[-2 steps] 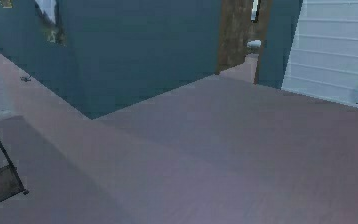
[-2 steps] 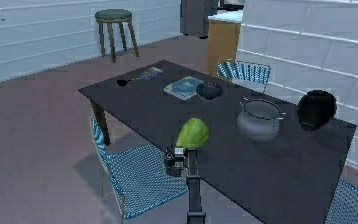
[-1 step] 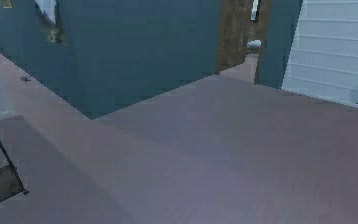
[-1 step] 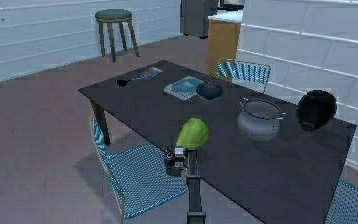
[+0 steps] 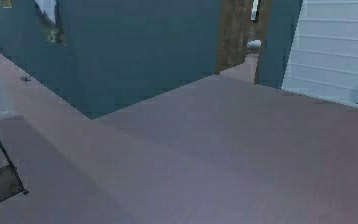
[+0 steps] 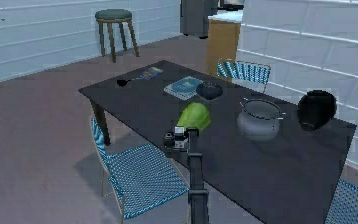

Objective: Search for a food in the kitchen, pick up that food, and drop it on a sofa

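A green rounded food item (image 6: 195,117) lies on the dark dining table (image 6: 137,100) in the arm side view. My arm's dark bar (image 6: 197,185) rises from the bottom edge and ends just below the green item. The gripper (image 6: 175,139) sits at that end, beside the white marker squares. With the green item on the tabletop right at the gripper's far end, I cannot tell whether the gripper holds anything.
On the table are a silver open pot (image 6: 259,118), a black kettle (image 6: 317,108), a dark bowl (image 6: 210,90) and a book (image 6: 184,87). Blue woven chairs (image 6: 142,175) (image 6: 244,72) flank it; a stool (image 6: 116,30) stands behind. Ahead, teal wall (image 5: 137,50), brown doorway (image 5: 235,35), open floor.
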### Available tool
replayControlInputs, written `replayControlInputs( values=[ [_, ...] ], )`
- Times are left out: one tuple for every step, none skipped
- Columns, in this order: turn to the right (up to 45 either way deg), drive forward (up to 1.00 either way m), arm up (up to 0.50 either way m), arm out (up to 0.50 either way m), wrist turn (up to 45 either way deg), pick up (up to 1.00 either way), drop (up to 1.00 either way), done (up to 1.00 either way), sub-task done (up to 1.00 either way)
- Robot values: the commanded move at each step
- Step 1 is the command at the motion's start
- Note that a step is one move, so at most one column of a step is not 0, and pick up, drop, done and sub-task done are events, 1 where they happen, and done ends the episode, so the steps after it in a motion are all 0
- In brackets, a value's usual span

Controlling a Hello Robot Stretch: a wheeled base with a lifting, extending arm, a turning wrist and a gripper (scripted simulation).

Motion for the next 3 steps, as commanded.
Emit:
replayControlInputs(
  values=[
    [0.0, 0.0, 0.32, 0.0, 0.0, 0.0, 0.0, 0.0, 0.0],
    [0.0, 0.0, 0.0, 0.0, -45.0, 0.0, 0.0, 0.0, 0.0],
    [0.0, 0.0, 0.0, 0.0, -45.0, 0.0, 0.0, 0.0, 0.0]
  ],
)
